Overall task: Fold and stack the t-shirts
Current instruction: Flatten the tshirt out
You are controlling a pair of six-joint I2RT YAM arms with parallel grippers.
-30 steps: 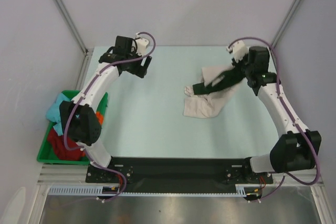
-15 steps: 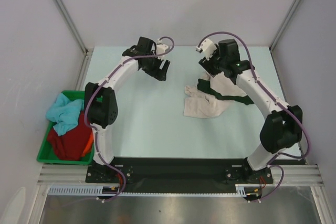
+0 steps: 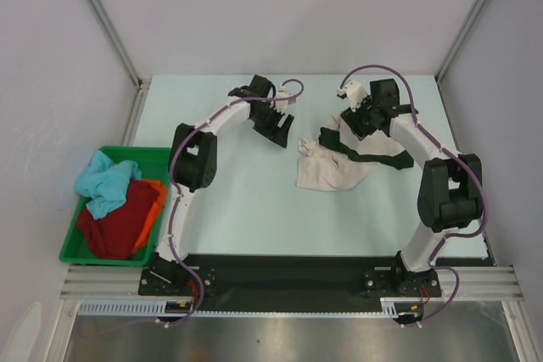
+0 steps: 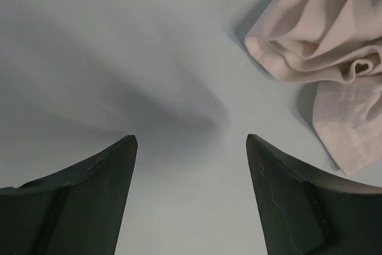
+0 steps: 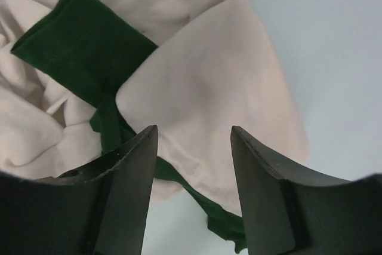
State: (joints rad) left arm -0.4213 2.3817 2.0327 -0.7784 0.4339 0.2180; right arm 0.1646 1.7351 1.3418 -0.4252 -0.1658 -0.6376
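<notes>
Left tool [image 4: 191, 138] now closer, wide and empty, cream shirt [image 4: 310, 46] near; right tool [image 5: 194, 129] parted over it.

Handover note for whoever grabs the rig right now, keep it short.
Open and empty: left gripper, over bare table beside the cream shirt; right gripper, above the cream shirt and dark green shirt.
Those two shirts lie crumpled together on the table, unfolded.
In the green bin: light blue shirt, dark red shirt, orange shirt.
Done: nothing folded or stacked. Left: all five.
</notes>
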